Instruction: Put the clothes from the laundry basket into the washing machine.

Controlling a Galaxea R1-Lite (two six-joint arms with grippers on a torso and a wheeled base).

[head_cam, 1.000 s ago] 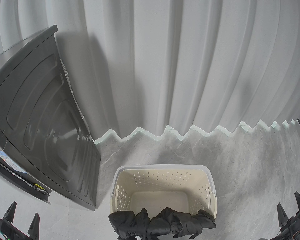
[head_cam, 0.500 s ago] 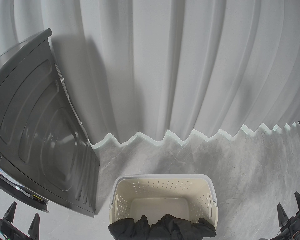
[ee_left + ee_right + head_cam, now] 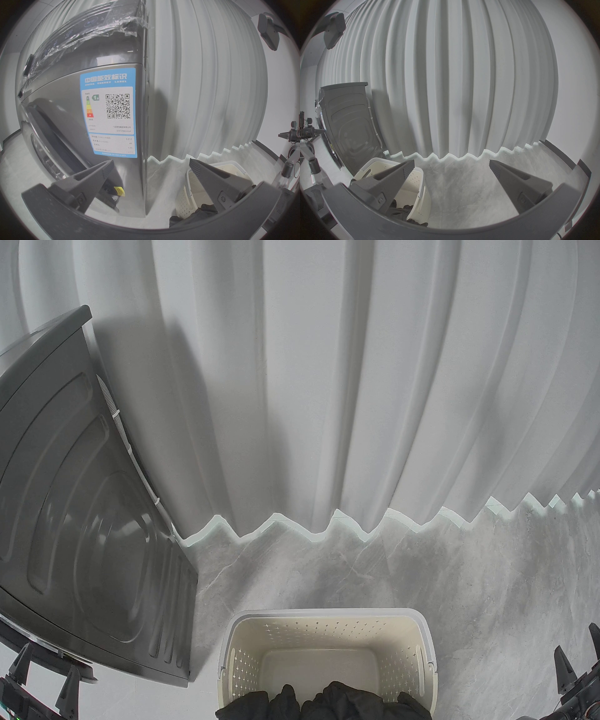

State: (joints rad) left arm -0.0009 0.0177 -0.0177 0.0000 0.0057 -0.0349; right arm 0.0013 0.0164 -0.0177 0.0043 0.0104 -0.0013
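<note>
At six o'clock, clothes (image 3: 331, 704) were draped over the basket (image 3: 325, 614) rim; left gripper (image 3: 49, 665) and right gripper (image 3: 576, 643) were held wide, empty. Fabric could be snagged there when lifted toward the washer (image 3: 87, 521) at nine.

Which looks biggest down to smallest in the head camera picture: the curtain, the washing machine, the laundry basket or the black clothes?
1. curtain
2. washing machine
3. laundry basket
4. black clothes, though the picture's edge cuts them off, so this is unsure.
</note>
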